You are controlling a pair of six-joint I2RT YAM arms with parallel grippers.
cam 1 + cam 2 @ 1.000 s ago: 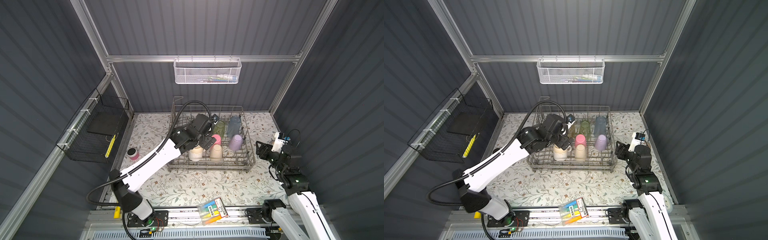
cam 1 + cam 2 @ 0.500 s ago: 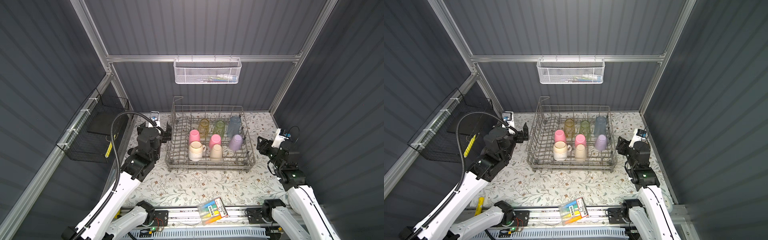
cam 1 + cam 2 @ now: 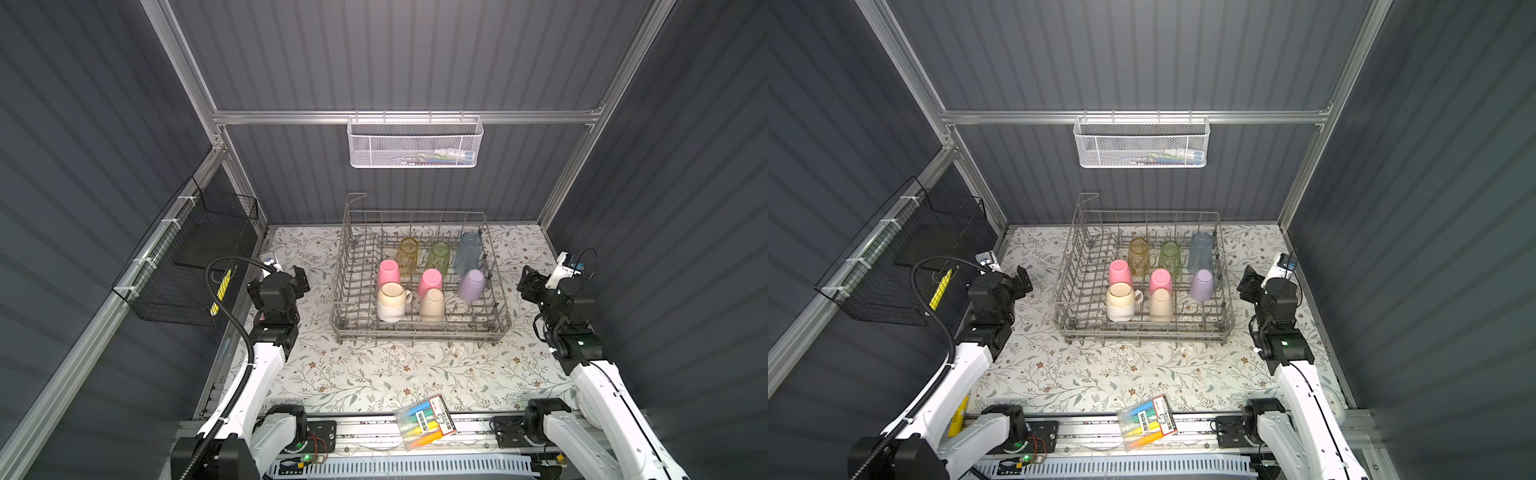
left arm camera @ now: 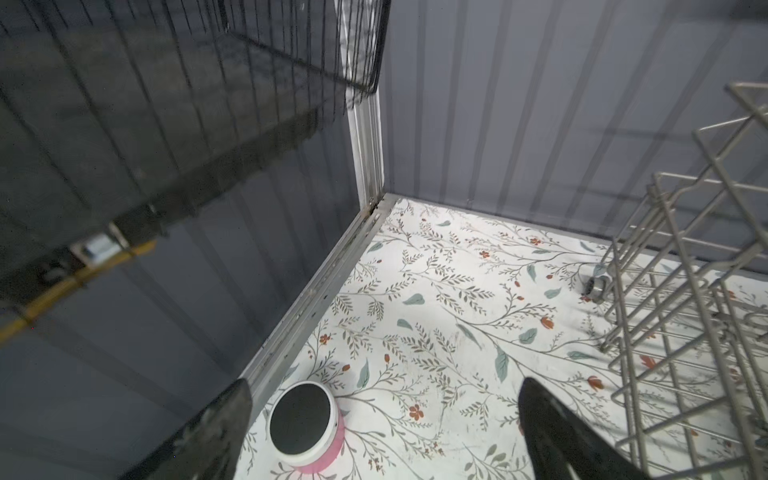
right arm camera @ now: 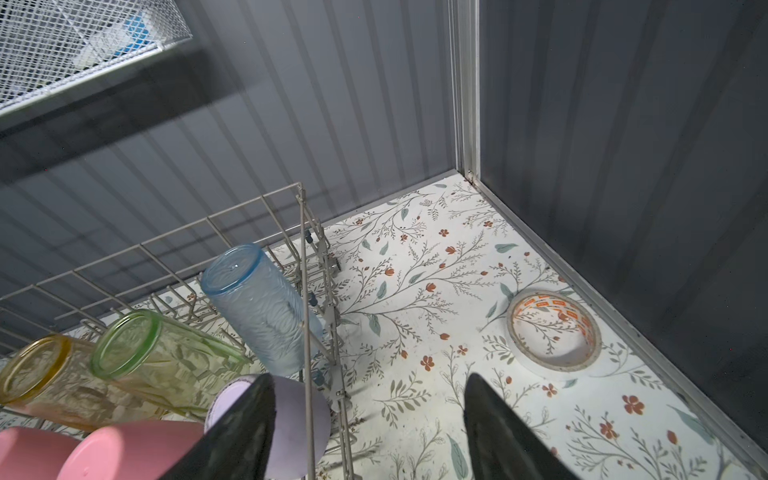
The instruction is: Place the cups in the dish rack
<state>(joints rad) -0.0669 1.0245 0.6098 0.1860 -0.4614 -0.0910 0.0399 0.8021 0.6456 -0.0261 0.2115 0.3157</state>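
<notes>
The left arm has drawn back out of the dish rack (image 3: 419,330) since a second ago, and the left fingers (image 4: 208,432) now hang wide apart and empty beside the rack's left wall. They are over a short pink pot (image 4: 305,419) with a black top, which stands on the floral surface (image 3: 353,374) close to the side rail. The right fingers (image 5: 245,428), also apart with nothing between them, hover just outside the rack's right wall, near a roll of tape (image 5: 555,332) lying flat by the corner. All eight cups sit inside the rack in both top views. The amber glass (image 3: 407,253), green glass (image 3: 439,254) and clear-blue tumbler (image 3: 468,255) lean along the back row. Two pink tumblers (image 3: 388,272) and a lilac tumbler (image 3: 471,284) stand in the middle, with the speckled mug (image 3: 390,303) and beige tumbler (image 3: 432,305) nearest the front. A pack of markers (image 3: 426,422) lies on the front rail. A white mesh basket (image 3: 415,143) hangs on the back wall and a black wire basket (image 3: 187,257) on the left wall.
</notes>
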